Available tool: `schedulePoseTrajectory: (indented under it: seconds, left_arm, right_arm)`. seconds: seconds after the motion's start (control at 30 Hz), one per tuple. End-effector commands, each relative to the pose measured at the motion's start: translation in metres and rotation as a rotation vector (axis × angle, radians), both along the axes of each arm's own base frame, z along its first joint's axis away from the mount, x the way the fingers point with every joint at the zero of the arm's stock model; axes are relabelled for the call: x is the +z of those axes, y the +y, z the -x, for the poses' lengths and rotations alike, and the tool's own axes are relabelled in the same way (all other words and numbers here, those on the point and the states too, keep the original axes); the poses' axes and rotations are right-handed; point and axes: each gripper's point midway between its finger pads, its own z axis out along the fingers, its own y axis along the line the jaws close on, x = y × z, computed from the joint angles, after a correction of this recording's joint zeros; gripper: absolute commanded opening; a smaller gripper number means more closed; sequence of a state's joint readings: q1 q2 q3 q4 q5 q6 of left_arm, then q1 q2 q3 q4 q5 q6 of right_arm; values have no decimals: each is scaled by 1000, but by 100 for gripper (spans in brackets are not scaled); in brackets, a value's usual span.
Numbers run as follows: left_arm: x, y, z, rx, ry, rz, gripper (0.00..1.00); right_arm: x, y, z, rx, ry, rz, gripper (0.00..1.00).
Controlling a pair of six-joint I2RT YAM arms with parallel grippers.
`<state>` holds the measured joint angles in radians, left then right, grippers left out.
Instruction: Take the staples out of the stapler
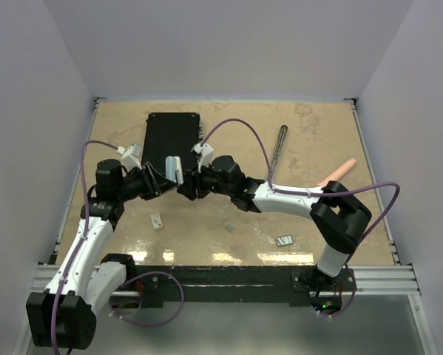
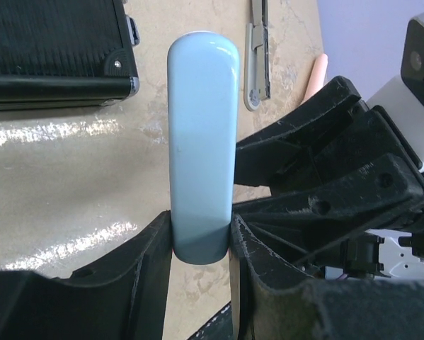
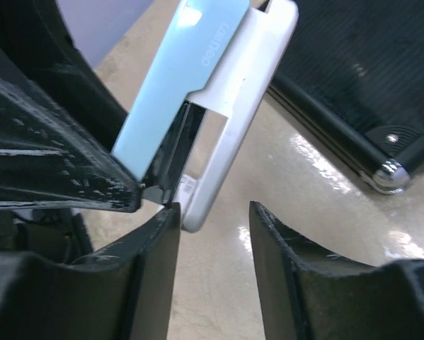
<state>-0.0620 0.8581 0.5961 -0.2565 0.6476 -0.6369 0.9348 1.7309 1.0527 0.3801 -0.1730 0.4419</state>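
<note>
A stapler with a light-blue top and a white base hangs above the table's middle, and my left gripper is shut on its blue top. In the right wrist view the stapler is closed, blue top and white base side by side. My right gripper is open just below the base's rounded end, which sits close to its left finger, with nothing between the jaws. Small silvery staples lie on the table at the front right, and another bit lies nearer the middle.
A big flat black case lies at the back behind both grippers. A slim silver-grey metal bar and a pinkish cylinder lie at the back right. A small white block sits at the front left.
</note>
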Motion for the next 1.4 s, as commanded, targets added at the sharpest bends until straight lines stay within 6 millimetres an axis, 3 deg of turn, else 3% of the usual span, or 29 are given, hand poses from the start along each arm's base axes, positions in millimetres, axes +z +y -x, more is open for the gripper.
schedulePoseTrajectory:
  seconds: [0.0, 0.2, 0.5, 0.93, 1.37]
  left_arm:
    - [9, -11, 9, -86, -5, 43, 0]
    - [8, -10, 17, -113, 5, 8, 0]
    - [-3, -15, 32, -186, 25, 17, 0]
    - [-19, -19, 51, -253, 85, 30, 0]
    - [-26, -18, 49, -235, 94, 16, 0]
  right_arm:
    - [15, -19, -46, -195, -117, 42, 41]
    - [4, -41, -71, -246, -87, 53, 37]
    - [1, -50, -94, -296, -82, 37, 40]
    - [9, -41, -117, -285, -94, 9, 41]
    - [10, -31, -121, -255, -80, 13, 43]
